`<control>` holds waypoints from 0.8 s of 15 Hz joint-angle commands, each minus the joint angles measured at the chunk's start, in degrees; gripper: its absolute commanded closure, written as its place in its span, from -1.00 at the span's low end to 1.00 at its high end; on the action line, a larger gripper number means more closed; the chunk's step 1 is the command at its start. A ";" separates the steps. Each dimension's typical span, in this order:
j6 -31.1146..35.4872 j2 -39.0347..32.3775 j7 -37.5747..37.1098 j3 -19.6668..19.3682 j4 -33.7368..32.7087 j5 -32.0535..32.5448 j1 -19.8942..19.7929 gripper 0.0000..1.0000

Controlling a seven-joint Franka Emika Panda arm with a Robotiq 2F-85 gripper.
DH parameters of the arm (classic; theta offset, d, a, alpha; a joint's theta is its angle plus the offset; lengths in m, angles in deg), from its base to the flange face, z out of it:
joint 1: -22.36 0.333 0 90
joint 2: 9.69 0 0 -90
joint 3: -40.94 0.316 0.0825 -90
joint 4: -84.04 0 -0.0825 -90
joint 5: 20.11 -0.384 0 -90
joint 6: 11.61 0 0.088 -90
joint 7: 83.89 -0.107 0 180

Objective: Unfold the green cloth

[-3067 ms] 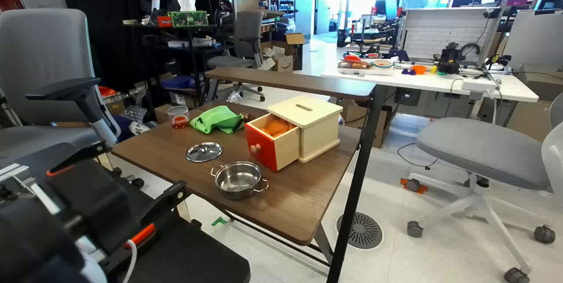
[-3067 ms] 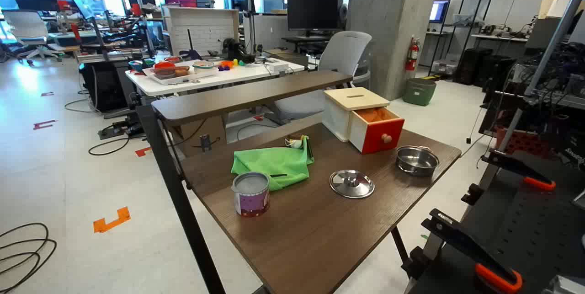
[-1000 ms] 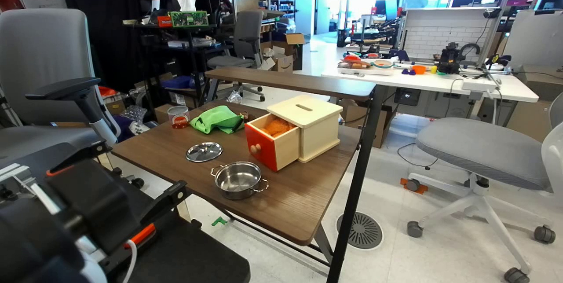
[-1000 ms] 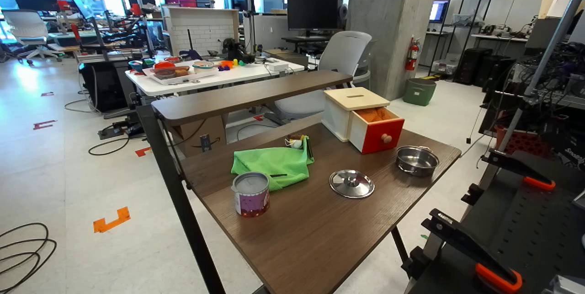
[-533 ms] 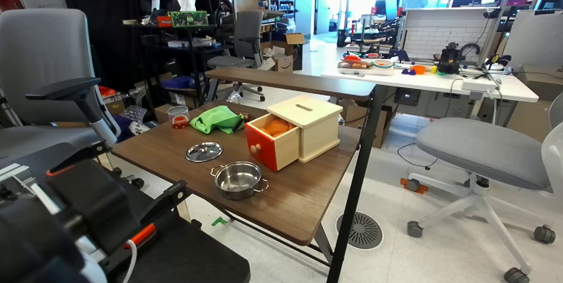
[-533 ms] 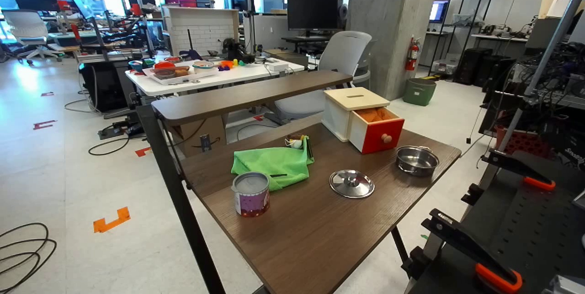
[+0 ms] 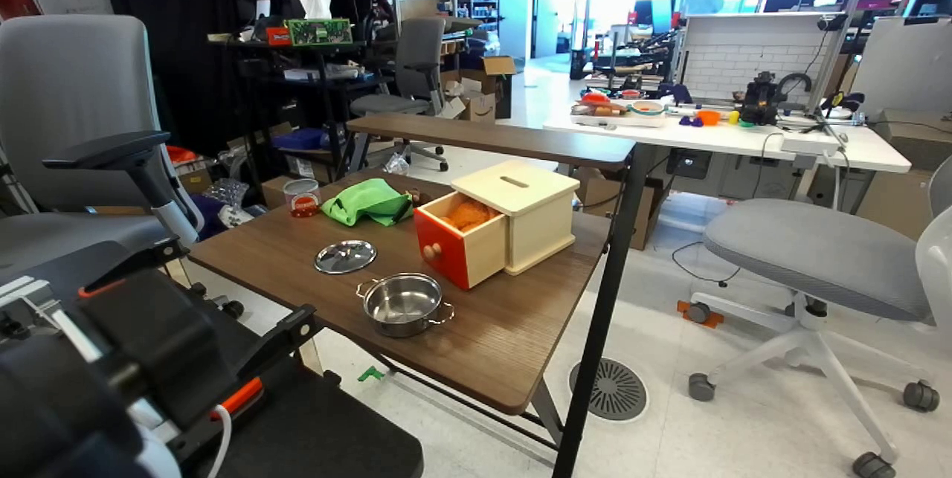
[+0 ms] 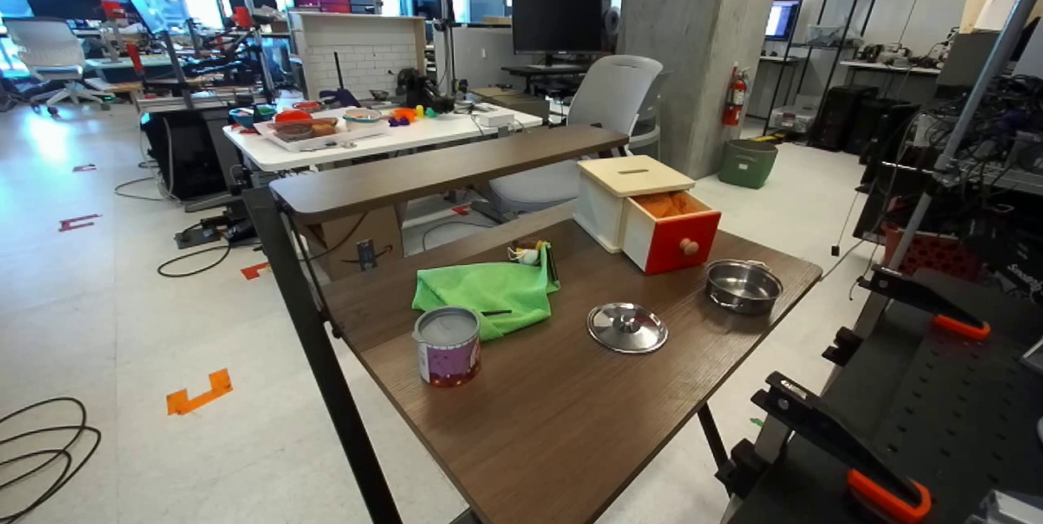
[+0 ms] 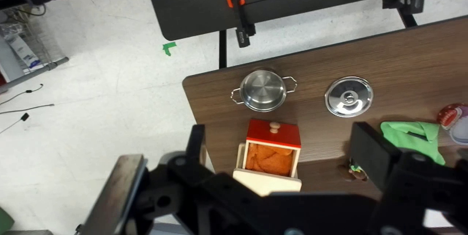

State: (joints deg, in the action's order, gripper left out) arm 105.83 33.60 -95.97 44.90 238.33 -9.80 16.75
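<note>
The green cloth (image 7: 366, 201) lies crumpled and folded over itself on the brown table (image 7: 260, 244), with a raised fold in the middle. It also shows in an exterior view (image 8: 481, 292), where a small dark strip is on its front face. In the wrist view the cloth (image 9: 409, 136) is at the right, partly hidden behind the right finger. My gripper (image 9: 279, 136) is wide open with nothing between its fingers. It hangs high above the table, with the drawer box below its gap and the cloth off to the right. It does not show clearly in the exterior views.
A tin can (image 8: 448, 347) stands close against the cloth. A small toy figure (image 8: 528, 253) is at its back corner. A metal lid (image 8: 627, 328), a metal pot (image 8: 743, 286) and a wooden box with an open red drawer (image 8: 672, 239) are nearby. A raised shelf (image 8: 456, 169) runs along the table's back.
</note>
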 commanded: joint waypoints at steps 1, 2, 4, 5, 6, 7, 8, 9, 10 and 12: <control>7.66 -7.27 -5.13 2.61 -0.10 -3.65 2.21 -1.00; 10.03 -10.21 -5.02 3.06 -0.72 -4.61 3.22 -1.00; 15.21 -15.97 -3.50 3.52 -2.00 -6.36 5.20 -1.00; 17.79 -19.16 -3.13 3.80 -2.95 -7.02 6.03 -1.00; 19.57 -22.28 -1.80 3.94 -4.05 -6.90 6.82 -1.00; 20.93 -25.13 -0.95 4.19 -5.29 -6.33 7.34 -1.00; 22.10 -28.84 0.94 3.92 -7.10 -6.31 8.14 -1.00; 22.70 -31.64 2.36 3.84 -8.69 -6.27 8.74 -1.00; 23.44 -34.92 3.96 3.68 -10.63 -6.26 9.25 -1.00; 22.42 -40.09 7.65 3.51 -14.38 -6.47 10.20 -1.00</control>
State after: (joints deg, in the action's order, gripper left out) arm 128.36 2.31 -93.65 49.07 230.69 -15.38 25.52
